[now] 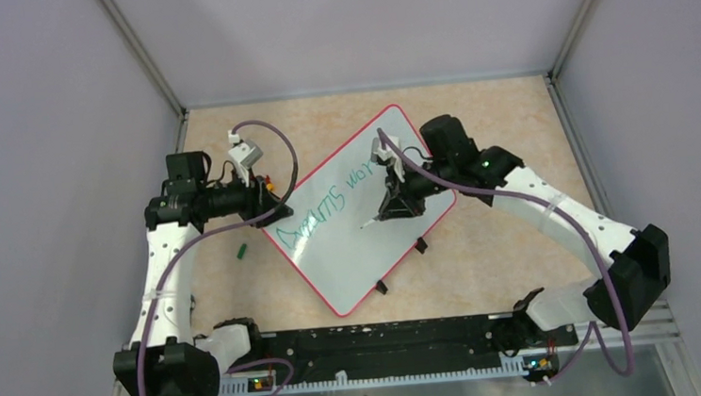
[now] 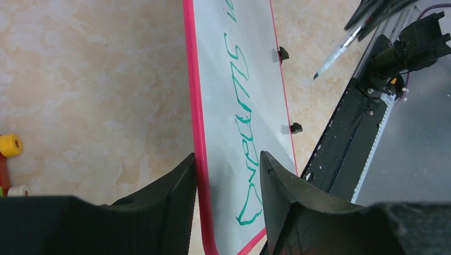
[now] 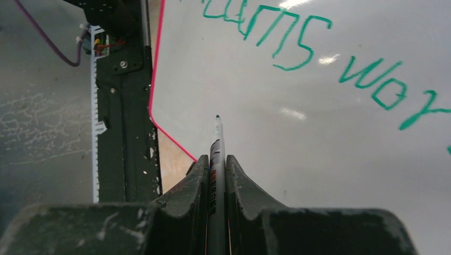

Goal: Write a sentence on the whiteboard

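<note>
Whiteboard [image 1: 352, 259] with a red rim lies in the middle of the desk [image 1: 502, 129], turned diagonally so one corner points to the far edge and another to the near edge. Two black feet [image 1: 420, 245] stick out along its right near side. The sentence [image 1: 324, 205], in green, runs along the board's left far side and so far reads roughly "Dreams wor".

The left gripper [image 2: 226, 162] sits at the left corner of the whiteboard with its fingers partly apart on either side of the red rim, not clamped on it. The right gripper [image 3: 215, 159] is over the board's right half, closed tight on a marker [image 3: 217, 141]. The marker's tip points at bare white below the lettering; whether it touches cannot be told.

A small green piece [image 1: 241, 251] lies on the desk, just off the board's left near side.
</note>
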You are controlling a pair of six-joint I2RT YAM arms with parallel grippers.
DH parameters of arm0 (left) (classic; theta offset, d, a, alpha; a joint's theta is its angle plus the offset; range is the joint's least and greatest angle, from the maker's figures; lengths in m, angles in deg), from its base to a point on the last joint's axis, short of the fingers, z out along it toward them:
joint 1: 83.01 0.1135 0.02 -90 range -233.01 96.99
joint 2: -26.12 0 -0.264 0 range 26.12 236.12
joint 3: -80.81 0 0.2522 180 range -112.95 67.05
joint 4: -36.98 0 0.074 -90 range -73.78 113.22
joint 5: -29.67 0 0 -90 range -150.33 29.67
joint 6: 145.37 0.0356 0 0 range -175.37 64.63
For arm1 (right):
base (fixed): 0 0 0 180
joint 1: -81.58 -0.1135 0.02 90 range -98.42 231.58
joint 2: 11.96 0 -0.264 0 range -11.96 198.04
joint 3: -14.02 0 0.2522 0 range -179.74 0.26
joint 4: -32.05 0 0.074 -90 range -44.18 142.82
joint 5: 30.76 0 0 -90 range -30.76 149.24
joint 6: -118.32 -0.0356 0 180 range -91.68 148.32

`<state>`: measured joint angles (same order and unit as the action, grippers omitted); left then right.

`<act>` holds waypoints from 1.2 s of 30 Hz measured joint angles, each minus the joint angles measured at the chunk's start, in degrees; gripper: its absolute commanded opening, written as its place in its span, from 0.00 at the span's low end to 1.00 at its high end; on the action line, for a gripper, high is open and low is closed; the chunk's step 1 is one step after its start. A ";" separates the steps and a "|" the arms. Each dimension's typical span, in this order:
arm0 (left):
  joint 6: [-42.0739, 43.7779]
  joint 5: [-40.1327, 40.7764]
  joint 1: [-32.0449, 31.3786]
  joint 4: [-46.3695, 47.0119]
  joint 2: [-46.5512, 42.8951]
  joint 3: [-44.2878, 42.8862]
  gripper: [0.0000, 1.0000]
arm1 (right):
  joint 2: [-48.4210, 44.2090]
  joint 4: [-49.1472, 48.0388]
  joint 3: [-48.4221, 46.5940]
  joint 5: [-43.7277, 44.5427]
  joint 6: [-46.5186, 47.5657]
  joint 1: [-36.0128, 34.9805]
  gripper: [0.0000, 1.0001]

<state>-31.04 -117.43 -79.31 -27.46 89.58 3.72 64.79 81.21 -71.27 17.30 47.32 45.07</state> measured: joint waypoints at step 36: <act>3.21 -3.65 -2.29 0.37 7.80 -2.01 0.00 | -3.48 -14.38 9.27 8.22 -4.66 -17.68 0.00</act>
<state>-27.82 -121.08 -81.60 -27.09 97.39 1.71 61.32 66.83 -62.00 25.52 42.67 27.39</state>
